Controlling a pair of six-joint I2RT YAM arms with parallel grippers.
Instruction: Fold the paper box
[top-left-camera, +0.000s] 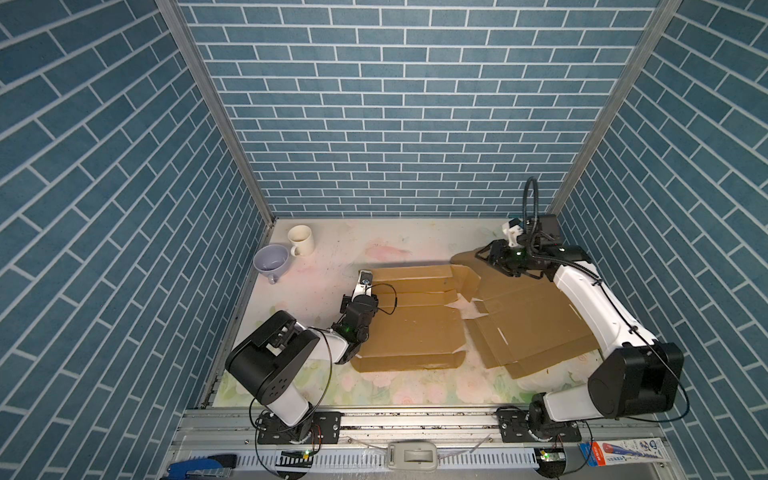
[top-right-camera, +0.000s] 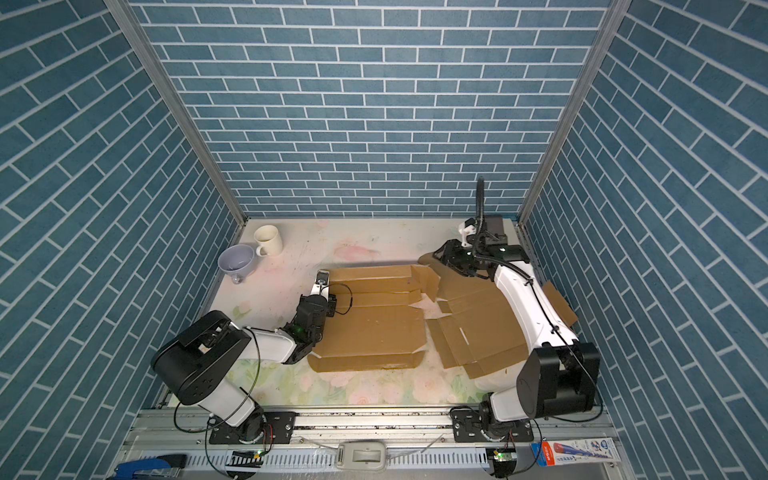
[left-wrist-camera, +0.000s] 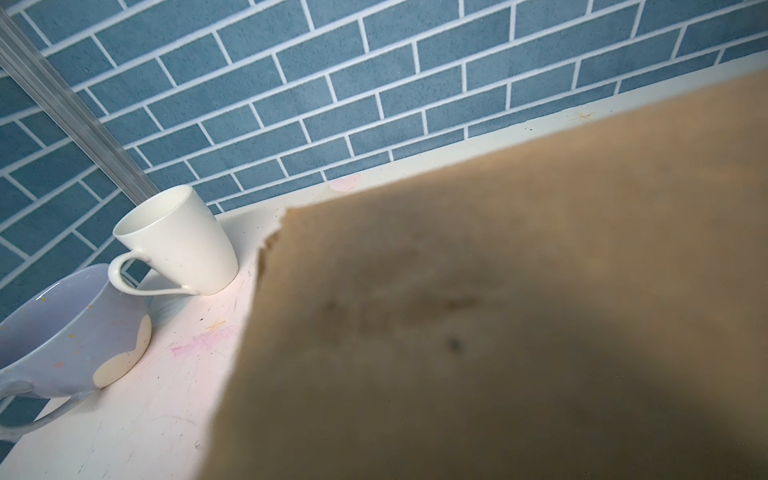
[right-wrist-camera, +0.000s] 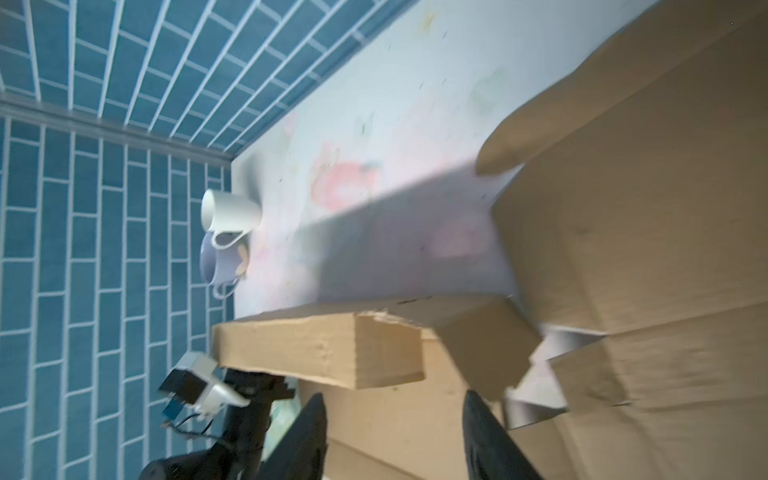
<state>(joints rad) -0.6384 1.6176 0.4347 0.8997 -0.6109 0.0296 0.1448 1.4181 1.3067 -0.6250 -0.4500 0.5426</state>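
Closed in on three sides by blue brick-pattern walls (top-left-camera: 399, 104) with white mortar lines. Joined at the two far corners by grey metal posts (top-left-camera: 216, 108), well beyond the left gripper (top-left-camera: 365, 277) and off to either side of it. Floored with a pale tabletop (top-left-camera: 374, 386), printed with washed-out pink and green flowers, scuffed and scratched just ahead of that gripper. Lit brightly from above, with a soft shadow (right-wrist-camera: 395, 232) ahead of the right gripper (right-wrist-camera: 395, 440).

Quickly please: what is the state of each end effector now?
Left end effector: closed, gripping a flap edge of the paper box.
Right end effector: open, holding nothing.
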